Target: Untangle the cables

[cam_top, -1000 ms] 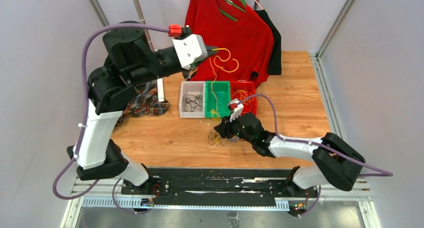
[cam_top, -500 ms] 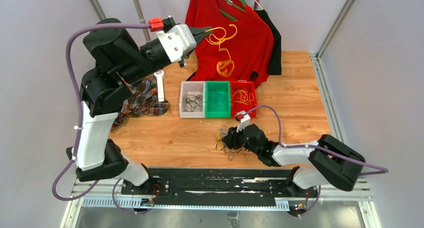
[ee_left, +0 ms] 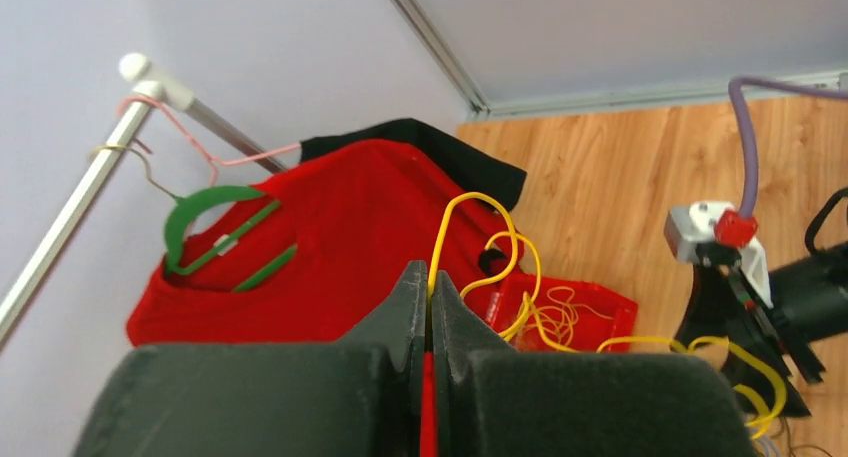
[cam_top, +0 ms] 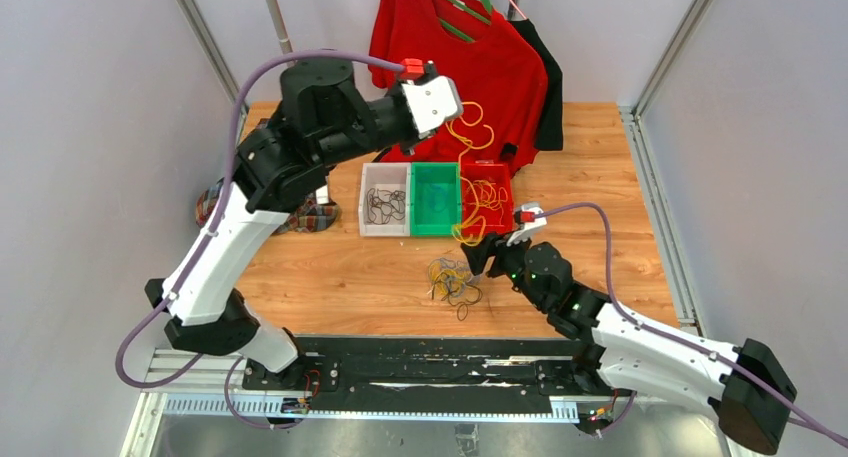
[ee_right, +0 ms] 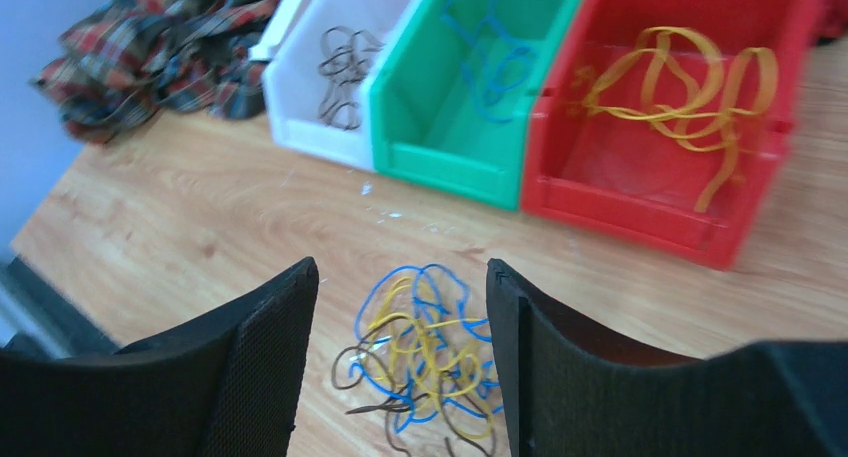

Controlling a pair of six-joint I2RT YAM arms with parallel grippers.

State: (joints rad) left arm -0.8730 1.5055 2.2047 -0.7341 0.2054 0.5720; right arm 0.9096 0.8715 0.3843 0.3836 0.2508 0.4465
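Observation:
A tangle of blue, yellow and dark cables lies on the wooden table in front of the bins; it also shows in the right wrist view. My left gripper is raised and shut on a yellow cable that hangs in loops over the red bin. In the left wrist view the jaws pinch that yellow cable. My right gripper is open and empty, just behind and right of the tangle; its fingers are up clear of it.
The white bin holds dark cables, the green bin blue ones, the red bin yellow ones. A red shirt on a green hanger and a black garment hang behind. Plaid cloth lies left of the bins.
My left arm moved a little right, still holding the yellow cable in front of the shirt; the cable now hangs down over the red bin. My right gripper drew back right off the tangle, which stays on the table.

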